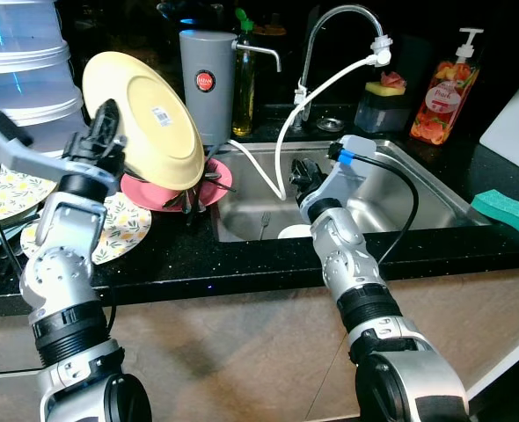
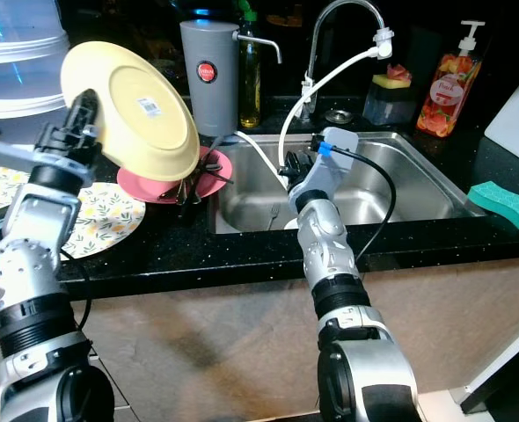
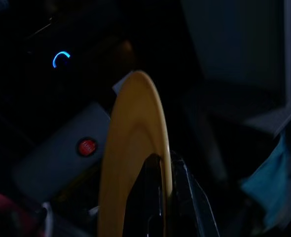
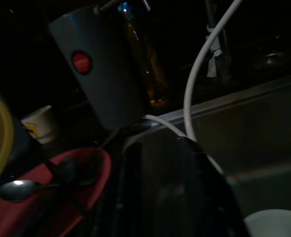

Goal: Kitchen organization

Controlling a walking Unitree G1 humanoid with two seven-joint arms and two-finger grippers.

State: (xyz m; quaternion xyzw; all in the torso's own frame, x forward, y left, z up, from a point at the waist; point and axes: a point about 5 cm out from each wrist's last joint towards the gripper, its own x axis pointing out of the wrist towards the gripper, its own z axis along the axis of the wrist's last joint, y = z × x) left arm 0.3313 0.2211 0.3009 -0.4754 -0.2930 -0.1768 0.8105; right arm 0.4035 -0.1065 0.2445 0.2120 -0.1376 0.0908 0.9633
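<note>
Black counter (image 1: 242, 255): left end effector (image 1: 110, 119) gripping yellow plate (image 1: 145, 119) rim.

Both head views look forward and down from above the counter edge onto the sink (image 1: 418, 198), the right one set slightly to the side, so they share nearly everything around it. The left wrist camera sits very close behind the yellow plate (image 3: 135, 148), facing along its rim left of the sink. The right wrist camera hangs low over the sink, facing the grey canister (image 4: 106, 74) behind it, which all four views share.
</note>
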